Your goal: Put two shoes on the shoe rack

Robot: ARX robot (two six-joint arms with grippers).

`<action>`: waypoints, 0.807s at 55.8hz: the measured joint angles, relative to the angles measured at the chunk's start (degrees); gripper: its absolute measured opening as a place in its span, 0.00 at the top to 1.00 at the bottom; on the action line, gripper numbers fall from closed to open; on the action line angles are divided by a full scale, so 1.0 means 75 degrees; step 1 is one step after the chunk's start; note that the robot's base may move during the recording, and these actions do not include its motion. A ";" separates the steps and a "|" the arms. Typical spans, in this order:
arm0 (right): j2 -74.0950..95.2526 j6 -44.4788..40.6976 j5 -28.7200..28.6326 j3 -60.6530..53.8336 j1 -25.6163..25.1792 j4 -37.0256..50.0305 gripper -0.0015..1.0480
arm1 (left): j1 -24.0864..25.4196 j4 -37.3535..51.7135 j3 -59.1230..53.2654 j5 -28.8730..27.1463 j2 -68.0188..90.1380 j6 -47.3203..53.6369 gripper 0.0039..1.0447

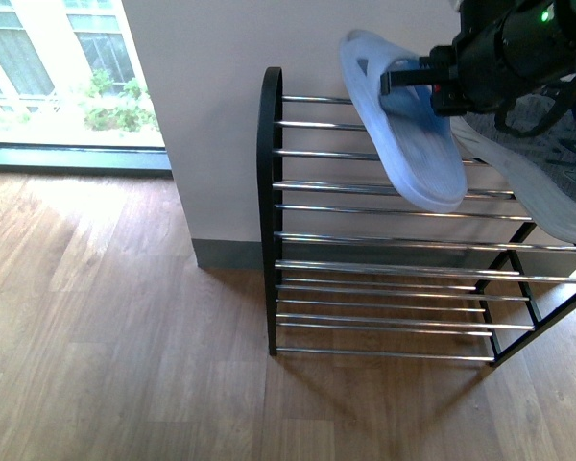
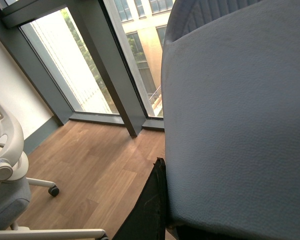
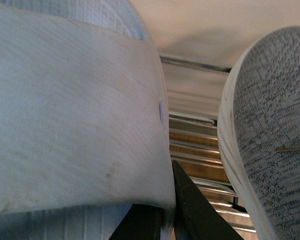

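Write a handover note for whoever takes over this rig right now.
Right gripper: shut on one shoe, held sole-out and tilted above the shoe rack.
Left gripper: out of the front view, open or shut cannot be told, no shoe seen in it.
Done: second shoe appears to lie on the top tier, at the right end.
Left: set the held shoe on the rods beside it, then release.

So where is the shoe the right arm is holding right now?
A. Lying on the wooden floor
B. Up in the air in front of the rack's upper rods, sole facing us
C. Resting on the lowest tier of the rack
B: in the front view the right end effector grips the shoe aloft, its pale sole turned to the camera, in front of the upper rods of the shoe rack.
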 joint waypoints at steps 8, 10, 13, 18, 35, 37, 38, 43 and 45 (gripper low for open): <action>0.0562 -0.0152 0.0428 0.0323 -0.0117 -0.0134 0.99 | 0.0000 0.0000 0.0000 0.0000 0.0000 0.0000 0.99; 0.0641 -0.0294 0.0638 0.0364 -0.0140 -0.0090 0.99 | 0.0000 0.0000 0.0000 0.0000 0.0000 0.0000 0.99; 0.0731 -0.0536 0.0950 0.0405 -0.0172 -0.0038 0.99 | 0.0000 0.0000 0.0000 0.0000 0.0000 0.0000 0.99; 0.0828 -0.0909 0.1443 0.0417 -0.0268 0.0134 0.99 | 0.0000 0.0000 0.0000 0.0000 0.0000 0.0000 0.99; 0.0874 -0.1609 0.2361 0.0539 -0.0723 0.0309 0.99 | 0.0000 0.0000 0.0000 0.0000 0.0000 0.0000 0.99; 0.0895 -0.1603 0.2375 0.0542 -0.0711 0.0303 0.99 | 0.0000 0.0000 0.0000 0.0003 0.0000 0.0000 0.99; 0.0903 -0.1603 0.2372 0.0548 -0.0697 0.0291 0.99 | 0.0000 0.0000 0.0000 0.0003 0.0000 0.0000 0.99; 0.0906 -0.1591 0.2340 0.0557 -0.0650 0.0204 0.99 | 0.0000 0.0000 0.0000 -0.0009 0.0000 0.0000 0.99; 0.0906 -0.1574 0.2308 0.0565 -0.0635 0.0152 0.99 | 0.0000 0.0000 0.0000 -0.0006 0.0000 0.0000 0.99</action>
